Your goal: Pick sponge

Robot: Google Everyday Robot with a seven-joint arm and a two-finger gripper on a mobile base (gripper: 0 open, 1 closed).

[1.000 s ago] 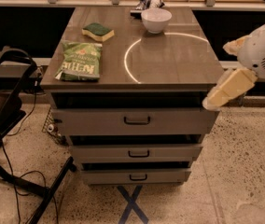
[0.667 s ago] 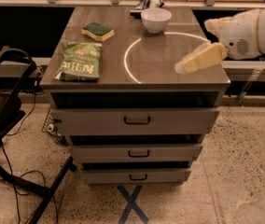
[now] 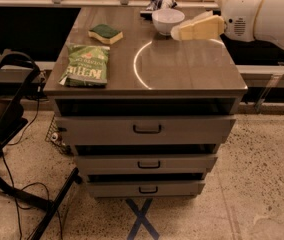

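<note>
The sponge [image 3: 105, 33], dark green on top with a yellow base, lies flat at the back left of the cabinet top [image 3: 192, 69]. My gripper [image 3: 178, 32] is cream-coloured and reaches in from the right on a white arm [image 3: 262, 14]. It hovers over the back right of the top, just right of a white bowl [image 3: 167, 20]. The gripper is well to the right of the sponge, with the bowl between them, and holds nothing that I can see.
A green snack bag [image 3: 85, 65] with white lettering lies on the left of the top, in front of the sponge. The cabinet has three drawers [image 3: 147, 129]. A black stand with cables [image 3: 2, 109] is on the left. Blue tape cross [image 3: 142, 219] marks the floor.
The arm has swung up and to the left, from beside the cabinet's right front corner to over the back right of the top, beside the bowl.
</note>
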